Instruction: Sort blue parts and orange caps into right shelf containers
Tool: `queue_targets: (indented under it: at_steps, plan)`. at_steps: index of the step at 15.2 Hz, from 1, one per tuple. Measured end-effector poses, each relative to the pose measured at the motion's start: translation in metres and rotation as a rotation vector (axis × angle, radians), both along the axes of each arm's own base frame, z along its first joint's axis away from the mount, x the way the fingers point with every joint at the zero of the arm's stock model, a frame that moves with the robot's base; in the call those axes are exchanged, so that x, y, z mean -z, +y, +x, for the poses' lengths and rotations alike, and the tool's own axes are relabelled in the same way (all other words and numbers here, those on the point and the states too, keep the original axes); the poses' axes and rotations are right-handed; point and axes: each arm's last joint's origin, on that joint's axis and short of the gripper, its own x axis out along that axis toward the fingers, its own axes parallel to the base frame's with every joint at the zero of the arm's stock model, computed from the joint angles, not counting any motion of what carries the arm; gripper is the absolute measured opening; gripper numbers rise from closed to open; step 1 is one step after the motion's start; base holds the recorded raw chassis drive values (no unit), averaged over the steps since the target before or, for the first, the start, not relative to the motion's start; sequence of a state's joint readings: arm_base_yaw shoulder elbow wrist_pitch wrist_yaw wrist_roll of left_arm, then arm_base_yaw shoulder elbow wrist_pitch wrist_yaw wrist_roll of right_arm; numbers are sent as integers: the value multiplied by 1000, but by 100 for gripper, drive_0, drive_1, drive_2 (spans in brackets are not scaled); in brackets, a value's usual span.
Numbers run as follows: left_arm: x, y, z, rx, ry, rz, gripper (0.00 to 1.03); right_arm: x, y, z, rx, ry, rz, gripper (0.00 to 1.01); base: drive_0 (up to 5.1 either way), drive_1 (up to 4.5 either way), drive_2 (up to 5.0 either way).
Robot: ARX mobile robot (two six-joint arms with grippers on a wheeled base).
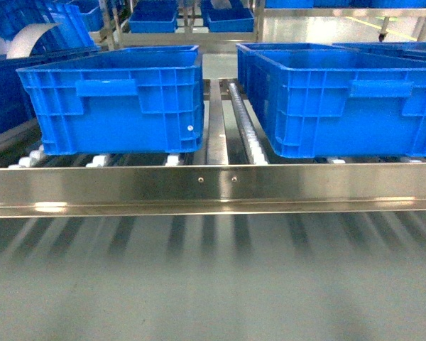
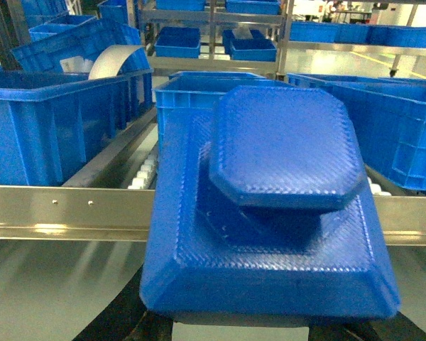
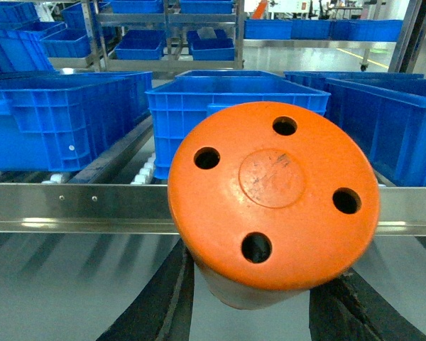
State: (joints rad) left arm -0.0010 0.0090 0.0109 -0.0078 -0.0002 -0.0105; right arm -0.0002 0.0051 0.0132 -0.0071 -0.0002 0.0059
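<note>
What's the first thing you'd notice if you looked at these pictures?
A big orange cap with four holes fills the right wrist view, held in the right gripper. A blue part fills the left wrist view. Ahead, two large blue bins sit on the shiny steel shelf.

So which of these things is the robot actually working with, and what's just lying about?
In the job:
- blue part, in the left hand
- orange cap, in the right hand
- bins on the shelf

Just lying about:
- white curved sheet
- far racks of bins

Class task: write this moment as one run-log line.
left gripper: holds blue part | right gripper: holds orange cap | bins on shelf ahead
</note>
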Motion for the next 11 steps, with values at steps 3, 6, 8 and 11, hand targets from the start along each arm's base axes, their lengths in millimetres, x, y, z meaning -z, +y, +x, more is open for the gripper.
queue_targets:
  at_steps: [3, 6, 8, 11]
  plan:
    - [0, 0, 0, 0, 0, 0, 41, 0, 0, 0, 0, 0, 0, 39, 0, 0, 0]
    - [0, 0, 0, 0, 0, 0, 41, 0, 0, 0, 0, 0, 0, 39, 0, 135, -134]
    - [0, 0, 0, 0, 0, 0, 41, 0, 0, 0, 0, 0, 0, 39, 1, 407, -405]
    - [0, 0, 0, 0, -1, 0, 41, 0, 0, 0, 0, -2, 0, 39, 7, 413, -399]
